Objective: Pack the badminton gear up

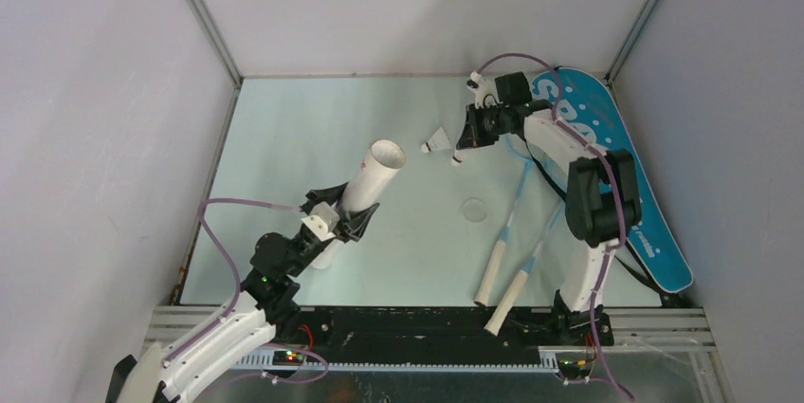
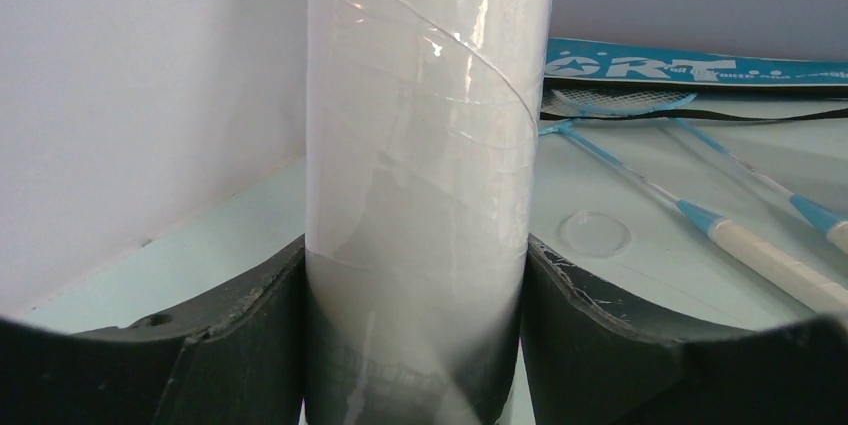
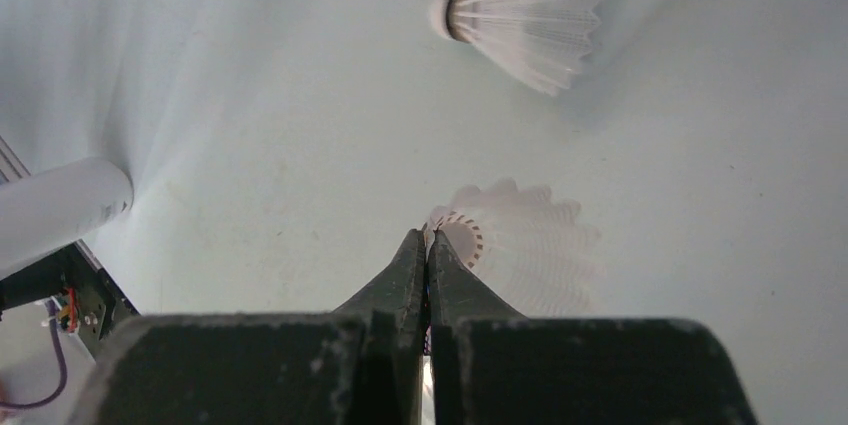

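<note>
Left gripper (image 1: 346, 213): black jaws clamped around the glossy long white tube (image 1: 375, 174), which is tilted with its open end up.
Right gripper (image 3: 428, 245): jaws pressed together, tips touching a blurred feather shuttlecock (image 3: 520, 245); grip unclear.
Second shuttlecock (image 3: 530, 15): lying on the table (image 1: 313, 137) nearby.
Rackets (image 1: 507, 232): thin, flat beside the blue bag (image 1: 626, 185).

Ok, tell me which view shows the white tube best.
Top external: almost the whole tube, open mouth included, in the left hand. Left wrist shows only its middle between the fingers; right wrist catches just one end at the left edge.
</note>
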`<state>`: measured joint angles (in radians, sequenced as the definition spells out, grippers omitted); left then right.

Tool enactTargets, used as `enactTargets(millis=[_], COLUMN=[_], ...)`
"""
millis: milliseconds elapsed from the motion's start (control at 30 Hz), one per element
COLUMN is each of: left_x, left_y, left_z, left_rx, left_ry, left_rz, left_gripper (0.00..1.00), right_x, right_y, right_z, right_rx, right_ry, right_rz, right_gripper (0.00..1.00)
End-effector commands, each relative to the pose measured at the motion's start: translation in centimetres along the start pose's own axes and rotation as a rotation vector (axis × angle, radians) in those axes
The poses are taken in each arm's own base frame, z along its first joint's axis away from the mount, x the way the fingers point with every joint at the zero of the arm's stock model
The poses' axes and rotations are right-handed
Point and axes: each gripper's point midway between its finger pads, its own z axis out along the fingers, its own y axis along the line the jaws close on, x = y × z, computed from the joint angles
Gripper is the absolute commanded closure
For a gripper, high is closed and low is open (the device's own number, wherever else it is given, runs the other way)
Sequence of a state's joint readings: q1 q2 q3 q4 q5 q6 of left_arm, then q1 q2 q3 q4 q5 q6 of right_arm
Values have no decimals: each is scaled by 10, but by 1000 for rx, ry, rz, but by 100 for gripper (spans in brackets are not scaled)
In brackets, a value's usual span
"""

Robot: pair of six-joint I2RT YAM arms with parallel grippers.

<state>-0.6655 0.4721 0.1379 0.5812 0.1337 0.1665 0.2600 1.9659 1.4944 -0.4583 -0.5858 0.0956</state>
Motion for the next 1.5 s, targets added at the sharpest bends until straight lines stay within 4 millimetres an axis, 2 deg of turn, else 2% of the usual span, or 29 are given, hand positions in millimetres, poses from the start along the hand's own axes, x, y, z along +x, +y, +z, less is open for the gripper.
enactTargets(millis=[0, 33, 67, 100, 133, 167, 200, 233, 300, 333, 367, 400, 433, 567, 700, 967, 1233, 1467], left_x=[-5, -5, -4, -3, -4, -1, -1, 2, 2, 1, 1, 0, 1, 2, 5, 6, 3, -2], left_y=[-3, -4, -5, -5, -8, -10, -14, -17, -21, -22, -23, -26, -27, -30, -32, -34, -35, -37], left_z=[1, 1, 2, 2, 3, 3, 3, 3, 4, 4, 4, 4, 4, 4, 4, 2, 0, -1], left_rx=[17, 23, 29, 35, 51, 67, 96, 113, 142, 153, 160, 175, 184, 211, 224, 241, 245, 252], left_ry=[-22, -21, -16, -11, -10, 3, 4, 22, 25, 24, 25, 24, 26, 28, 42, 48, 30, 14], left_rz=[9, 12, 16, 18, 27, 33, 52, 57, 69, 70, 72, 80, 85, 104, 116, 122, 127, 126], left_gripper=[32, 32, 32, 32, 32, 32, 32, 32, 32, 32, 32, 32, 32, 32, 32, 32, 32, 32], right_x=[-46, -43, -52, -50, -51, -54, -56, -57, -64, -54, -56, -46, -45, -15, 9, 28, 41, 55], right_y=[53, 61, 76, 85, 104, 112, 134, 144, 189, 199, 216, 226, 239, 275, 295, 306, 301, 307], right_z=[-54, -57, -74, -77, -90, -98, -114, -122, -167, -168, -189, -191, -208, -230, -231, -213, -194, -178], right_rx=[11, 16, 12, 9, -5, 1, -22, -31, -82, -110, -133, -180, -216, -418, -537, -578, -602, -663], right_ry=[-200, -206, -257, -268, -311, -343, -414, -453, -632, -640, -707, -705, -751, -761, -713, -652, -558, -482], right_rz=[-205, -227, -276, -307, -354, -383, -438, -483, -620, -647, -690, -712, -745, -846, -912, -987, -934, -915], right_gripper=[100, 100, 100, 100, 100, 100, 100, 100, 100, 100, 100, 100, 100, 100, 100, 100, 100, 100])
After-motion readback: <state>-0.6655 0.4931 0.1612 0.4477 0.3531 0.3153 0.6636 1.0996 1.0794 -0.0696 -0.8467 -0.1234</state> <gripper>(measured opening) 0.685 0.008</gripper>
